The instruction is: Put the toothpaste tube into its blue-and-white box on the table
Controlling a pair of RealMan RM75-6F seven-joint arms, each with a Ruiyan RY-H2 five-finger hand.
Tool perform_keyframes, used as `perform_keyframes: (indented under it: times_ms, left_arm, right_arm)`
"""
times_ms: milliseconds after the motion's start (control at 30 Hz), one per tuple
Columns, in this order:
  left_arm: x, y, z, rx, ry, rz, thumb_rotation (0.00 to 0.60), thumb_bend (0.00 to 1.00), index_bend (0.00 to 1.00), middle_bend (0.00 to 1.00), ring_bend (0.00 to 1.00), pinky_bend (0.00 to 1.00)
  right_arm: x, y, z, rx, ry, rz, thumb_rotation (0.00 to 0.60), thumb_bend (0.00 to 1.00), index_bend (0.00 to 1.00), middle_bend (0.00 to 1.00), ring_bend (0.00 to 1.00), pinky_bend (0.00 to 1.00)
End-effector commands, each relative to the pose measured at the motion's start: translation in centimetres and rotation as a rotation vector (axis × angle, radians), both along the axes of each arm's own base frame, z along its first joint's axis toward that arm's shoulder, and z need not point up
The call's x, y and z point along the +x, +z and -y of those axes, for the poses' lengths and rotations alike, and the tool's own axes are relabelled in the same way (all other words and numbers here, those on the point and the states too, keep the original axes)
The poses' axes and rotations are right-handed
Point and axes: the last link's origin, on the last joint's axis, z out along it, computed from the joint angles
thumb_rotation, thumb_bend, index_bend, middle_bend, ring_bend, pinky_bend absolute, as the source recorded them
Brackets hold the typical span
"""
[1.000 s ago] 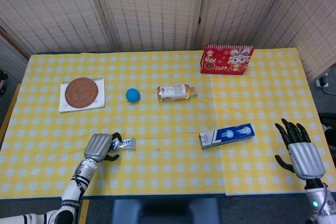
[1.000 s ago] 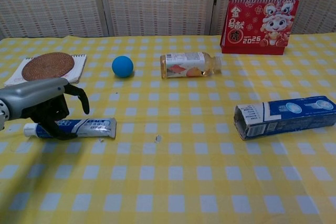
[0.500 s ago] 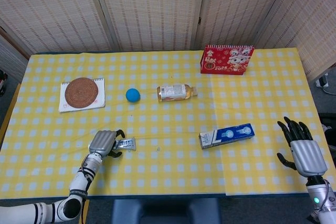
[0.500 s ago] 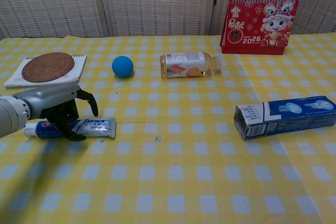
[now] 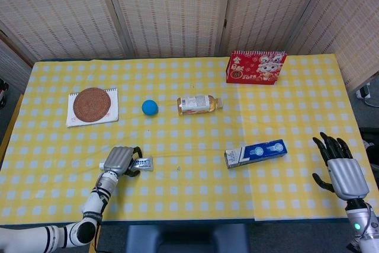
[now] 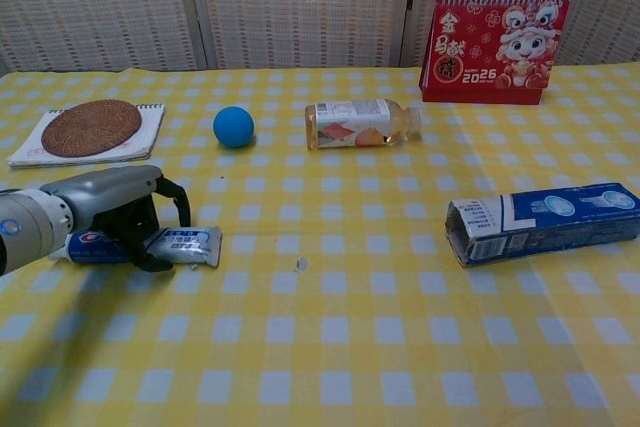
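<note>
The left hand (image 6: 115, 209) was curled around the toothpaste tube (image 6: 170, 244) on the table. The box (image 5: 256, 153) lay far off. The right hand (image 5: 340, 170) was spread and held nothing.

Left hand (image 5: 120, 159) near front-left of table (image 5: 195, 197), fingers curled over toothpaste tube (image 5: 141, 163); tube lies flat, crimped end pointing right. Blue-and-white box (image 5: 256, 153) lies right of centre, open flap end facing left. Right hand (image 5: 342, 171) by right edge, fingers spread, holding nothing. Toward back edge: red calendar (image 5: 256, 67). Mid-table row: bottle (image 5: 198, 104) on its side, blue ball (image 5: 150, 107), round coaster (image 5: 92, 104) on notebook (image 5: 112, 115).
</note>
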Motion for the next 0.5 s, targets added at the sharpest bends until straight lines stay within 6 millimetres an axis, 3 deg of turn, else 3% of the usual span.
perform_keyframes:
  times_ms: [33, 200, 367, 500]
  left_arm:
    - [0.1, -0.1, -0.1, 0.003, -0.002, 0.008, 0.6, 0.33, 0.57, 1.0, 1.0, 1.0]
    - [0.6, -0.1, 0.1, 0.031, -0.023, 0.048, 0.6, 0.48, 0.71, 1.0, 1.0, 1.0]
    - [1.6, 1.0, 0.7, 0.067, -0.032, 0.152, 0.6, 0.55, 0.76, 1.0, 1.0, 1.0]
    - [2.5, 2.9, 1.3, 0.11, 0.02, 0.357, 0.6, 0.57, 0.78, 1.0, 1.0, 1.0]
  right_arm:
    - [0.0, 0.0, 0.0, -0.001, 0.0, 0.001, 0.6, 0.31, 0.0, 0.0, 0.0, 0.0]
    - [0.0, 0.0, 0.0, 0.004, 0.001, -0.001, 0.6, 0.31, 0.0, 0.0, 0.0, 0.0]
    - [0.0, -0.3, -0.1, 0.017, 0.002, -0.001, 0.6, 0.31, 0.0, 0.0, 0.0, 0.0]
    - [0.2, -0.9, 0.2, 0.053, 0.013, 0.001, 0.6, 0.31, 0.0, 0.0, 0.0, 0.0]
